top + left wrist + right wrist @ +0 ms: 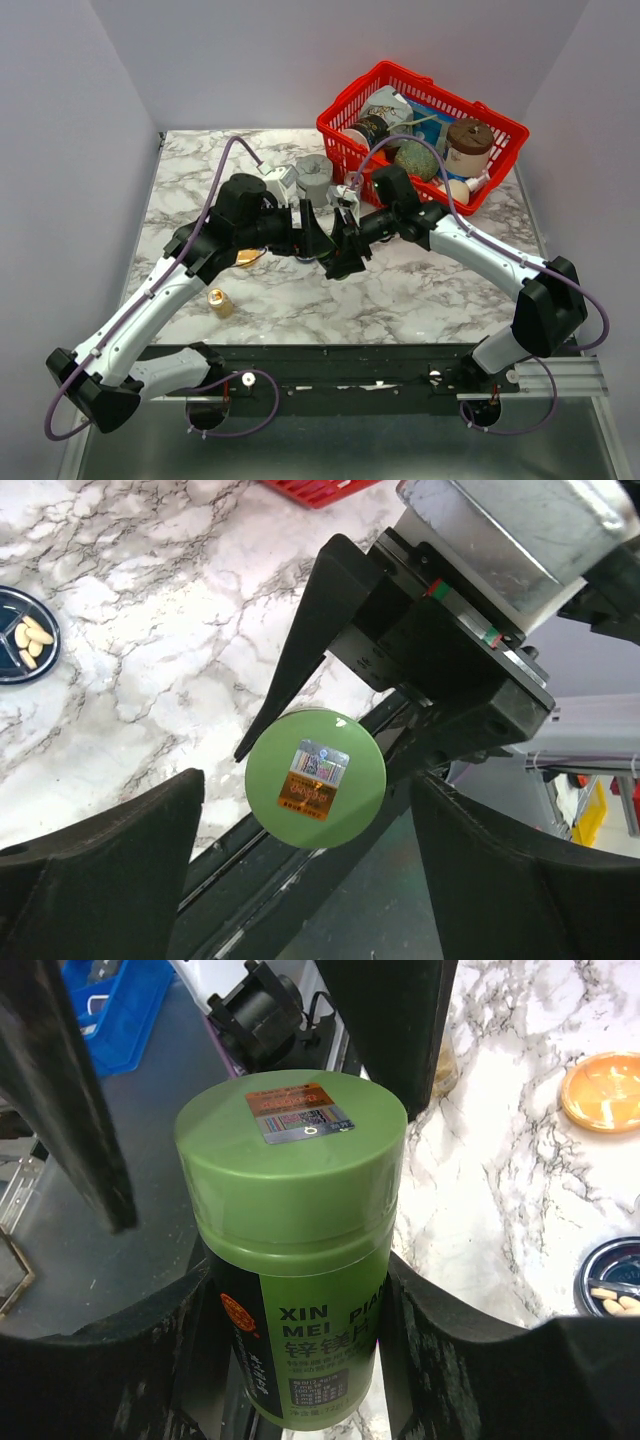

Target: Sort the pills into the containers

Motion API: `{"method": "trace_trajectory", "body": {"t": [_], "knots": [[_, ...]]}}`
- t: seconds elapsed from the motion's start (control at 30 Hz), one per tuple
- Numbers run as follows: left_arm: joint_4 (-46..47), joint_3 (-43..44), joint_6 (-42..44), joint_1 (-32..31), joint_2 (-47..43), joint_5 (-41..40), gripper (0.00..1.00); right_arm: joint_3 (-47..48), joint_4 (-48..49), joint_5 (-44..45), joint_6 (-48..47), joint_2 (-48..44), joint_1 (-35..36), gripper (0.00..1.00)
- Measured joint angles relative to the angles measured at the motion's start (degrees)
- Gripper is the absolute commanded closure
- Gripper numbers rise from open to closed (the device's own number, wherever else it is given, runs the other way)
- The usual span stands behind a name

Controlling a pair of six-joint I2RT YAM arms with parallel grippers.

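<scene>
Several pale pills (pixel 32 640) already lie in the blue dish (pixel 40 662); the orange dish (pixel 605 1090) shows none that can be made out, so most sorting seems left. Right fingers (pixel 450 1360) are clamped on a green bottle (pixel 300 1290) held off the desk (pixel 150 580), lid (pixel 290 1150) on. Left fingers (pixel 100 870) stand apart either side of that lid, seemingly clear of it. Both dishes sit off to one side of the fingers. Only the top view shows the whole red basket (pixel 340 140); only wrist views show the pills.
</scene>
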Motion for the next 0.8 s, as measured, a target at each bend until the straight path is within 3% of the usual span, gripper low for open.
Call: {"method": "trace_trajectory", "body": {"t": [0.1,0.13,0.3,0.37,0.47,0.57,0.6,0.7,0.8], "knots": [[-0.4,0.6,0.0,-0.7,1.6,-0.6,0.22,0.0,0.0,0.2,0.0,0.0,0.0,0.89],[-0.5,0.8,0.1,-0.7,1.9,-0.6,0.33,0.0,0.0,0.2,0.0,0.0,0.0,0.89],[-0.7,1.6,0.8,-1.1,3.3,-0.5,0.67,0.0,-0.3,1.0,0.0,0.2,0.0,0.89],[-0.9,1.9,1.0,-1.1,3.7,-0.4,0.90,0.0,-0.4,1.1,0.0,0.3,0.0,0.89],[-1.0,1.9,1.4,-1.1,3.9,0.2,0.95,0.0,-0.6,1.1,0.0,0.3,0.0,0.85],[-1.1,1.9,2.0,-1.1,3.9,0.3,0.97,0.0,-0.7,1.4,-0.1,0.3,0.0,0.63],[-1.1,1.9,2.1,-1.1,3.9,0.3,0.98,0.0,-0.7,1.5,-0.1,0.3,0.0,0.48],[-1.4,1.9,2.8,-0.9,3.9,0.3,1.00,0.0,-0.7,2.0,-0.5,0.3,0.0,0.27],[-1.9,1.8,4.0,-0.4,3.5,0.3,1.00,0.0,-0.7,2.4,-0.4,0.3,0.0,0.13]]}}
